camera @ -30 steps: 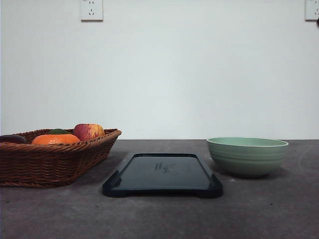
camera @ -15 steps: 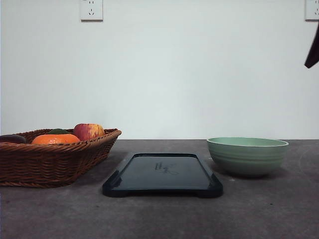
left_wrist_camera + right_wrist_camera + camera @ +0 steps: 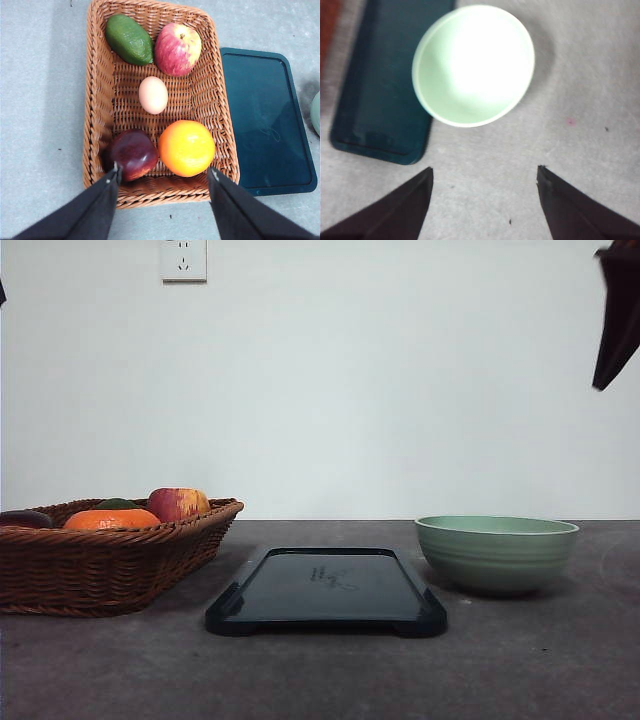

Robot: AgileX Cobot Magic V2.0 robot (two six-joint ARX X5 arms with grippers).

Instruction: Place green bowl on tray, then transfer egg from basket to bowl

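Observation:
The green bowl (image 3: pixel 497 552) stands empty on the table, just right of the dark tray (image 3: pixel 325 590) and apart from it. In the right wrist view my right gripper (image 3: pixel 485 169) hangs open high above the table, with the bowl (image 3: pixel 474 65) and tray (image 3: pixel 385 85) beyond its tips. One of its dark fingers (image 3: pixel 618 325) shows at the top right of the front view. My left gripper (image 3: pixel 163 170) is open high over the wicker basket (image 3: pixel 100 115). A pale egg (image 3: pixel 153 95) lies in the basket's middle. In the front view the basket's wall (image 3: pixel 100 565) hides the egg.
Around the egg the basket holds a green avocado (image 3: pixel 129 39), a red-yellow apple (image 3: pixel 178 48), an orange (image 3: pixel 186 148) and a dark red fruit (image 3: pixel 132 154). The tray (image 3: pixel 265 120) lies right beside the basket. A white wall with sockets (image 3: pixel 184 260) rises behind the table.
My right gripper's finger has come further down into the top right of the front view. Bowl, tray and basket have not moved.

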